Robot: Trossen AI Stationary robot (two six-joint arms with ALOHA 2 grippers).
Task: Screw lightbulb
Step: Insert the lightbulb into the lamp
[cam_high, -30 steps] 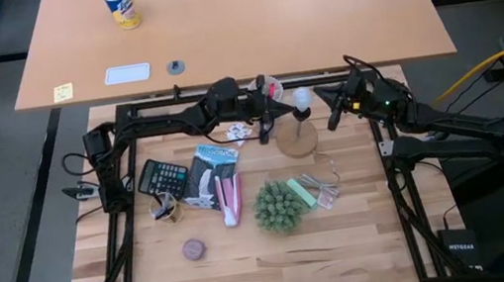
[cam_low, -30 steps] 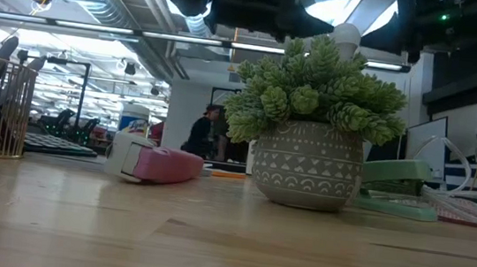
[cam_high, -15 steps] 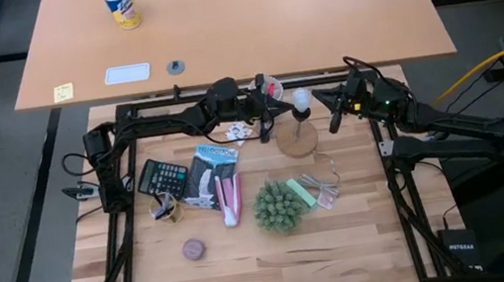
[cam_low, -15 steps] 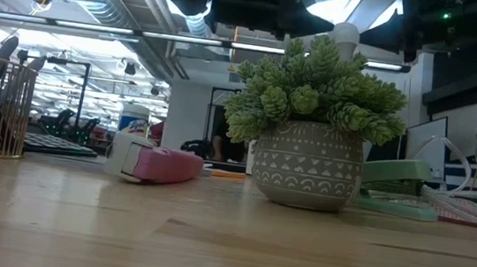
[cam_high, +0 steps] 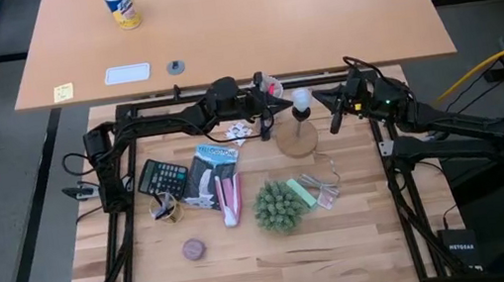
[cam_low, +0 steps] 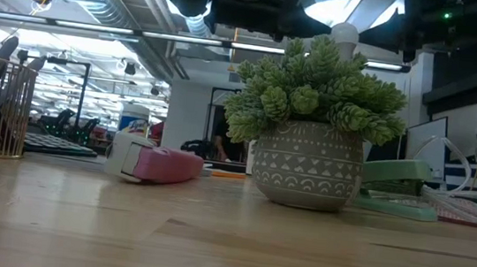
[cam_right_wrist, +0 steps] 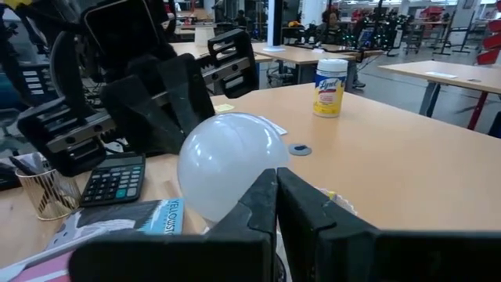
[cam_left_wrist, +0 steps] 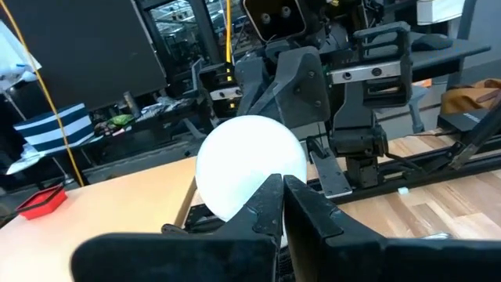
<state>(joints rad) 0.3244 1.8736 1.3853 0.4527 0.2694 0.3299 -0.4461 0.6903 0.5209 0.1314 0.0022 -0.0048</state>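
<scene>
Lightbulb: we see the white lightbulb (cam_high: 301, 101) upright on top of the round wooden base (cam_high: 297, 141), near the back edge of the table (cam_high: 347, 237); in the low view only its top (cam_low: 345, 34) shows above the potted plant (cam_low: 310, 132)
Left gripper: we find the left gripper (cam_high: 279, 107) just beside the bulb on its left side; its fingers (cam_left_wrist: 266, 207) are pressed together, with nothing between them, and the bulb (cam_left_wrist: 249, 160) sits right in front of the tips
Right gripper: the right gripper (cam_high: 321, 101) is just beside the bulb on the other side; its fingers (cam_right_wrist: 262, 200) are also together and hold nothing; the bulb (cam_right_wrist: 227, 168) is directly ahead
Other things: a calculator (cam_high: 164, 178) lies to the left; a small round puck (cam_high: 193, 250) is near the front
</scene>
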